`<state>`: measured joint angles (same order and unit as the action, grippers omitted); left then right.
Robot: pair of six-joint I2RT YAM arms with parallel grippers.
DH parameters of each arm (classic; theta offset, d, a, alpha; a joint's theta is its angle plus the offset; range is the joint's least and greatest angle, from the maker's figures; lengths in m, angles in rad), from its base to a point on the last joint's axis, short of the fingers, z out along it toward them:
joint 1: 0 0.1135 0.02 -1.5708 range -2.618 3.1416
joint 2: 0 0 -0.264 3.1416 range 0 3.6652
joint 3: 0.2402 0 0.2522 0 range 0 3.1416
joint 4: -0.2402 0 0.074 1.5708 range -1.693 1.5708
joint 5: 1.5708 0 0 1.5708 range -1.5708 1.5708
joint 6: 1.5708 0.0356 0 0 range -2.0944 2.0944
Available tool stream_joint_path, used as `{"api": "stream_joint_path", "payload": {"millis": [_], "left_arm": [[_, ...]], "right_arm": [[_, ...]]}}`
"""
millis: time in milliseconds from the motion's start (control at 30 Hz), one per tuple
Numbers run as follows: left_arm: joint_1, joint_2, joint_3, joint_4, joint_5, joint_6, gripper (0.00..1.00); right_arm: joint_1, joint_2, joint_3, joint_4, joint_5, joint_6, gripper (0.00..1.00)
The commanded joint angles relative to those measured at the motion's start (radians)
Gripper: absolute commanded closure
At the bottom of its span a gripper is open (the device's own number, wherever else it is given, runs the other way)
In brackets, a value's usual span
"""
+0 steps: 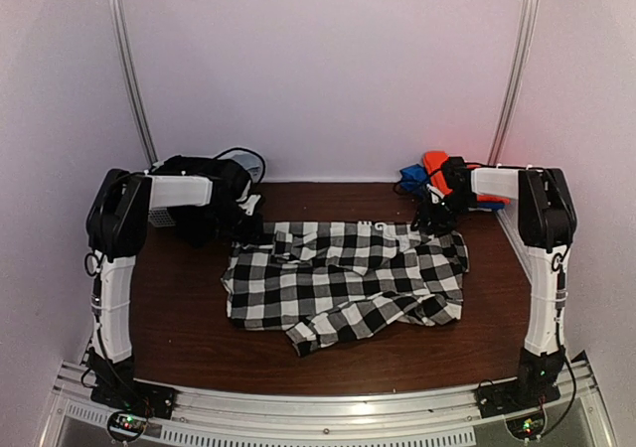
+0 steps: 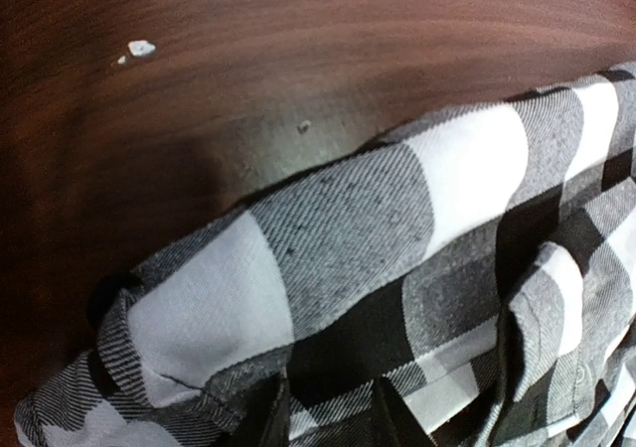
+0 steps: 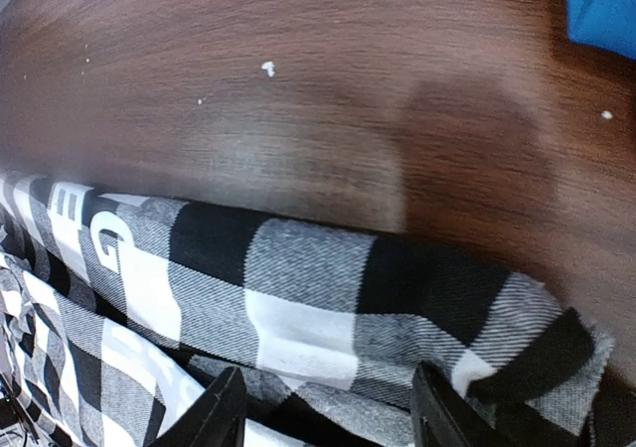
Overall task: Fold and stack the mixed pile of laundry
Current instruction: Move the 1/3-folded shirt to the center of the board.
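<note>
The black-and-white checked garment (image 1: 343,283) lies spread and rumpled across the middle of the table. My left gripper (image 1: 248,226) is at its far left corner. In the left wrist view its fingers (image 2: 263,417) stand apart over the checked cloth (image 2: 348,248), with no fold pinched between them. My right gripper (image 1: 434,221) is low over the far right corner, open, its fingers (image 3: 224,417) wide apart astride the flat checked hem (image 3: 298,298). An orange-red garment (image 1: 434,161) sits behind the right wrist. A dark mass (image 1: 194,174) behind the left arm may be the black garment.
A blue cloth (image 1: 412,177) lies beside the orange-red one at the back right and shows at the corner of the right wrist view (image 3: 601,10). A white slatted basket (image 1: 162,216) is partly hidden by the left arm. White walls enclose the brown table (image 1: 189,318).
</note>
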<state>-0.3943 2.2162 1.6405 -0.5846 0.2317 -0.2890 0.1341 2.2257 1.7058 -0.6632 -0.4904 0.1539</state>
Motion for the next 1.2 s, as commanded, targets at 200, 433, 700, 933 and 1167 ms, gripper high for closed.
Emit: {"api": "stream_joint_path", "payload": {"millis": [200, 433, 700, 933, 1167], "left_arm": [[0.085, -0.090, -0.116, -0.073, 0.077, 0.011, 0.68], [0.117, -0.216, 0.044, -0.153, 0.113, 0.021, 0.67], [0.057, -0.344, -0.152, -0.084, 0.158, -0.037, 0.67], [-0.010, -0.357, -0.233, -0.026, 0.114, -0.049, 0.67], [-0.061, -0.315, -0.357, -0.002, 0.040, -0.007, 0.69]], "right_arm": [[-0.032, -0.141, -0.135, 0.031, -0.035, 0.051, 0.44], [0.005, -0.243, -0.171, -0.110, 0.013, -0.063, 0.44], [0.106, -0.325, -0.367, -0.038, 0.005, 0.041, 0.44], [0.150, -0.291, -0.404, 0.066, -0.061, 0.111, 0.44], [0.149, -0.199, -0.316, -0.032, 0.022, 0.037, 0.44]]}}
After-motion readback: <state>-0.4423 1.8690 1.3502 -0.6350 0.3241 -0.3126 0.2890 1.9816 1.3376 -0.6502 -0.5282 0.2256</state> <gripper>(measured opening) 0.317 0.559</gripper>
